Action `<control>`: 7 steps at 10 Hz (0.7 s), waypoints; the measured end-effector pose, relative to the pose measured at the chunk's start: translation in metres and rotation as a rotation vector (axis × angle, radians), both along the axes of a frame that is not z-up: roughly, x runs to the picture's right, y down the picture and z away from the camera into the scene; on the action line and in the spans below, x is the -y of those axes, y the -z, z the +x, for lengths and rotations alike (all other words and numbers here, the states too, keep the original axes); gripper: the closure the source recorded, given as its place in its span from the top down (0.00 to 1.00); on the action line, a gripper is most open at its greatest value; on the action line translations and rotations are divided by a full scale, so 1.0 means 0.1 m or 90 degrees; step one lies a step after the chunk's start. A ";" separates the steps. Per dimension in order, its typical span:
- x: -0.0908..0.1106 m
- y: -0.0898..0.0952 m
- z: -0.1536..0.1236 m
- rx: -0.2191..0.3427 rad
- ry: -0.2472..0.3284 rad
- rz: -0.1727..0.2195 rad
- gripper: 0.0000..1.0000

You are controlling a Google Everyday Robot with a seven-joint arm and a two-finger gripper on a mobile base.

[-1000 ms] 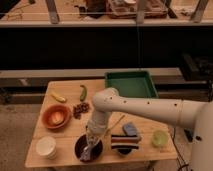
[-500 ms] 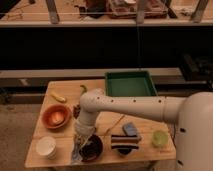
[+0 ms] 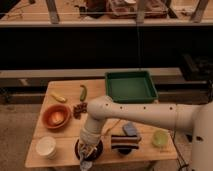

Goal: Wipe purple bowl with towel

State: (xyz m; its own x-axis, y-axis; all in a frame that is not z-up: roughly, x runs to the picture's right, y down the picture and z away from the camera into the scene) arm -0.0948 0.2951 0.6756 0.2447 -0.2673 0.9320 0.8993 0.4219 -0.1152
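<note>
The purple bowl (image 3: 95, 148), dark and round, sits near the front edge of the wooden table (image 3: 65, 132). My gripper (image 3: 87, 150) points down over the bowl's left half, and the arm hides much of the bowl. The gripper is shut on the towel (image 3: 84, 162), a pale limp cloth that hangs from it over the bowl's front-left rim and down past the table edge.
An orange bowl (image 3: 55, 116) and a white cup (image 3: 46, 147) stand to the left. A striped dark cloth (image 3: 125, 142), a blue block (image 3: 131, 129) and a green cup (image 3: 160, 138) lie to the right. A green tray (image 3: 131, 86) sits at the back, with a green pepper (image 3: 83, 92) and a yellow item (image 3: 58, 98).
The gripper swept left across the bowl with the towel, then came back a little to the right. The towel now hangs lower over the front rim.
</note>
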 end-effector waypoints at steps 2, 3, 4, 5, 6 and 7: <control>0.00 -0.04 0.34 -0.032 -0.021 -0.009 0.00; 0.06 -0.08 0.48 -0.048 -0.029 -0.008 0.00; 0.14 -0.14 0.55 -0.057 -0.036 -0.003 0.00; 0.25 -0.20 0.57 -0.061 -0.042 0.004 0.00; 0.33 -0.23 0.55 -0.059 -0.043 0.012 0.00; 0.40 -0.26 0.49 -0.054 -0.043 0.019 0.00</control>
